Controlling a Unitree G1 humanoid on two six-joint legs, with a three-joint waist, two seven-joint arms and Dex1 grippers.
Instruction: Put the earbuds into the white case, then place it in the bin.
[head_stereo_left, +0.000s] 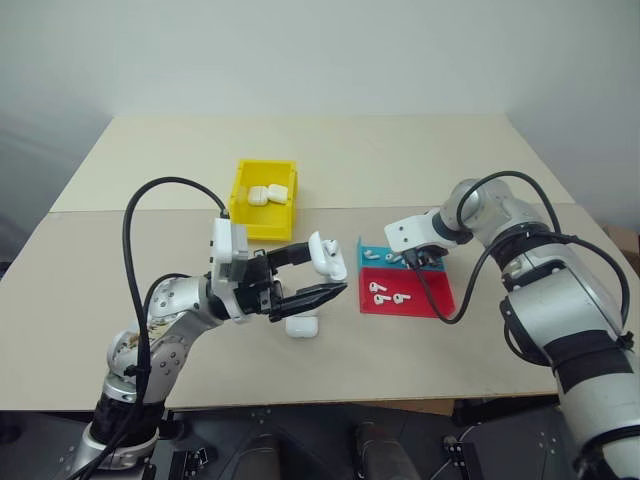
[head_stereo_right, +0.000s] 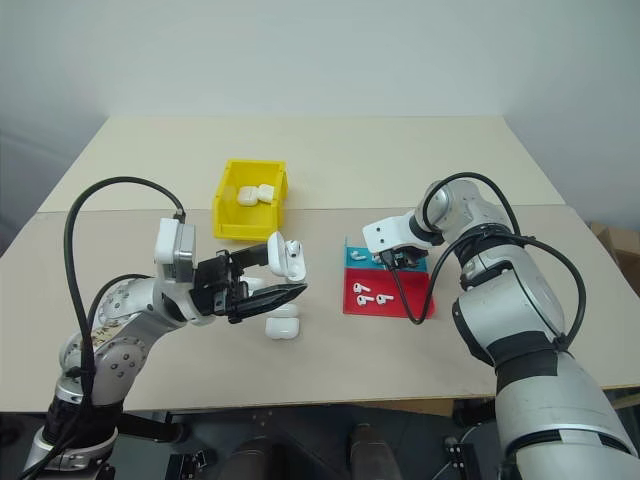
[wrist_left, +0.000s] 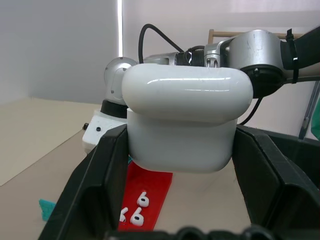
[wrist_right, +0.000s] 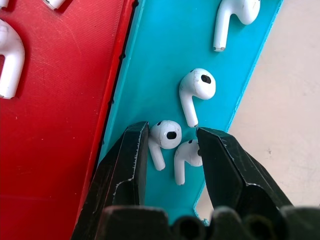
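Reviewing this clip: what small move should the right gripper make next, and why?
Probably lower slightly and close. The right gripper is open over the teal tray, its fingers straddling two earbuds, while the left gripper holds the white case open, waiting.

The bin (head_stereo_left: 264, 212) was bright yellow, the white case (wrist_left: 186, 120) and earbuds (wrist_right: 165, 137) glossy white, the trays red (wrist_right: 55, 125) and teal (wrist_right: 155, 65), the table (head_stereo_left: 400, 160) seemingly beige.

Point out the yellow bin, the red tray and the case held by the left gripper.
yellow bin (head_stereo_left: 262, 226), left eye view, on its near outer wall.
red tray (head_stereo_left: 425, 295), left eye view, on bare floor near its right edge.
white case (wrist_left: 182, 145), left wrist view, on its lower body between the fingers.
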